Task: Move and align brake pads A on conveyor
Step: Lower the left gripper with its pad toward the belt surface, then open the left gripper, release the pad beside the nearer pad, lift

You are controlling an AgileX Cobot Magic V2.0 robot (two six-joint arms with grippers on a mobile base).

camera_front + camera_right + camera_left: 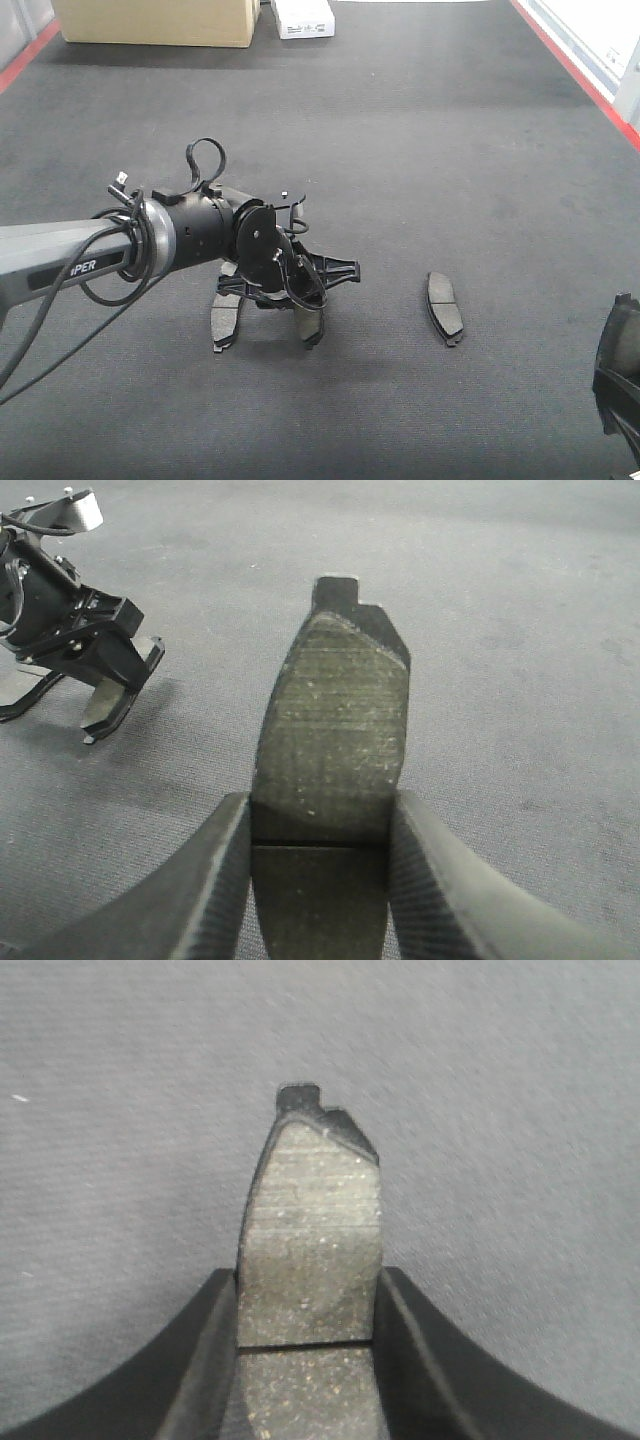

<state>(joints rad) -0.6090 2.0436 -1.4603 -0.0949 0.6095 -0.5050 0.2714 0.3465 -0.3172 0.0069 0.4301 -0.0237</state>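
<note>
Grey conveyor [400, 130], four brake pads, left gripper [310, 1360] and right gripper [325, 880] each clamping one.

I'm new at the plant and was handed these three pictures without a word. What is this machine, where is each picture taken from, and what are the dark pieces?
It is a robot with two arms, each ending in a gripper. The wide picture looks forward over a dark grey felt-like conveyor with red edge stripes. The left arm reaches in from the left; its left gripper points down at the belt. Only a sliver of the right arm shows at the lower right corner.

The other two pictures come from cameras on the wrists, looking along each gripper. In the left wrist view, the left gripper is closed on a flat brake pad. In the right wrist view, the right gripper holds another pad the same way.

One more pad lies loose on the belt. A cardboard box and a white box sit at the far end.
</note>
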